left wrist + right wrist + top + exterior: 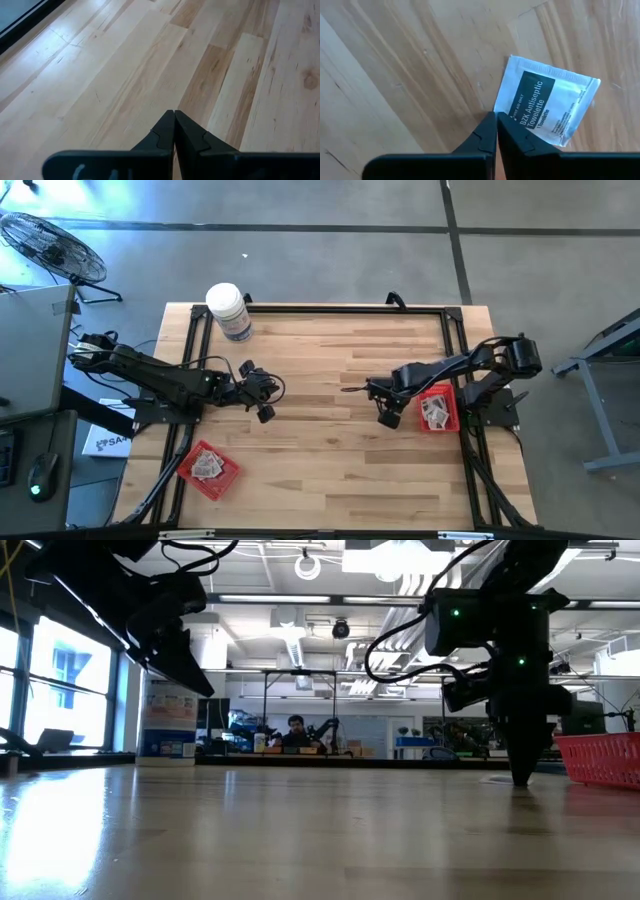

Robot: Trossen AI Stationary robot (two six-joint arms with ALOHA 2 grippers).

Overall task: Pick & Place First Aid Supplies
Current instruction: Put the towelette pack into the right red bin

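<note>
Antiseptic towelette packet [547,102] lies flat on the table [330,440] beside the right red tray [447,420]; my right gripper [496,116], jaws closed, is at its edge, but whether the tips pinch it cannot be told, so I should lift slowly.

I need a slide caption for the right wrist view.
Right gripper shut at the edge of an antiseptic towelette packet lying on the wooden table.

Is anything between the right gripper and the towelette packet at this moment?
Nothing visible. The right gripper is shut with its tips at the edge of the antiseptic towelette packet, which lies flat on the bare table. Whether the tips pinch the edge cannot be told.
</note>
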